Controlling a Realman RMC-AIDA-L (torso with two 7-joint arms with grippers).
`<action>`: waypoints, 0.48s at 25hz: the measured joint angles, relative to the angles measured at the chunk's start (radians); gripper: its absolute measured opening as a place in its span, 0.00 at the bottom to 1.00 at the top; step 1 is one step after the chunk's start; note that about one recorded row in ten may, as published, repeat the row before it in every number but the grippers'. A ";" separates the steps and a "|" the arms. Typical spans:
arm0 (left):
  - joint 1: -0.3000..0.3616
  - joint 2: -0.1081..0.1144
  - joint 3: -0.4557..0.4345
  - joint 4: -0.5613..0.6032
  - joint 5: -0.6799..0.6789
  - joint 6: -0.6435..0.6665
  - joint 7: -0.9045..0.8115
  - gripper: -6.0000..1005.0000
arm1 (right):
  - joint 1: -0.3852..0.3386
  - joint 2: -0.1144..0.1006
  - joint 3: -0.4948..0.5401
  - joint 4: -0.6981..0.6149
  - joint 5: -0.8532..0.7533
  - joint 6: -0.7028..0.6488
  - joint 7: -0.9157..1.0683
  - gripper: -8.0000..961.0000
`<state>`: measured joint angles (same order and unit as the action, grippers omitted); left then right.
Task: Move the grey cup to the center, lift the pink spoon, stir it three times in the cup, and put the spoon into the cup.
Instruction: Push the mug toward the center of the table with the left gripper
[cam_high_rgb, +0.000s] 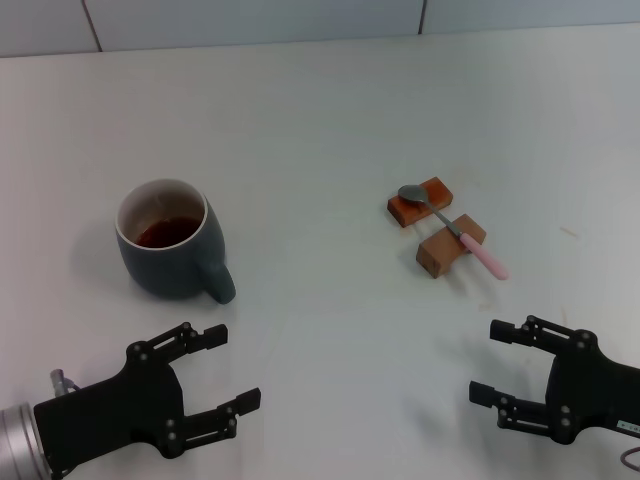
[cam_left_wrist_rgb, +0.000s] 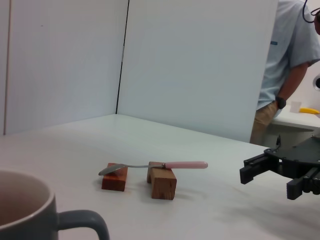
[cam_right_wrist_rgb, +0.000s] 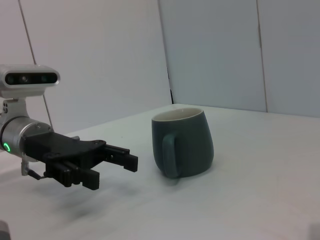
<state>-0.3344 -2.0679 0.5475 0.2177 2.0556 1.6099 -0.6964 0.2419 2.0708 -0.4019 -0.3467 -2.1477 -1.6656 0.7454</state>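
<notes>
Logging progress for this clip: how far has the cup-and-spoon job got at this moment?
Nothing looks done. The grey cup stands left of centre, dark liquid inside. The pink spoon lies across two wooden blocks, untouched. The left gripper is open near the cup, the right gripper open near the spoon, both empty. Moving, lifting, stirring and placing remain.

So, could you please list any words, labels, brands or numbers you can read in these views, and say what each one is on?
None: no readable text in any view.
The grey cup, the pink spoon and the two wooden blocks are unmarked.
A small pale mark on the right gripper is too small to read.
The left gripper carries only a green light near its wrist, with no lettering.
</notes>
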 joint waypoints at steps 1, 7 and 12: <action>0.000 0.000 0.000 -0.003 0.000 0.000 0.000 0.81 | 0.000 0.000 0.000 0.000 0.000 0.000 0.000 0.81; 0.000 0.001 0.000 -0.008 0.000 0.000 0.000 0.79 | 0.005 0.000 -0.002 0.000 0.000 0.000 0.000 0.81; 0.001 0.001 -0.003 -0.009 0.000 0.000 0.000 0.78 | 0.006 0.000 -0.003 0.000 0.000 0.002 0.000 0.81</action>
<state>-0.3330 -2.0667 0.5450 0.2086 2.0556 1.6098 -0.6965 0.2479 2.0708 -0.4050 -0.3467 -2.1477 -1.6638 0.7454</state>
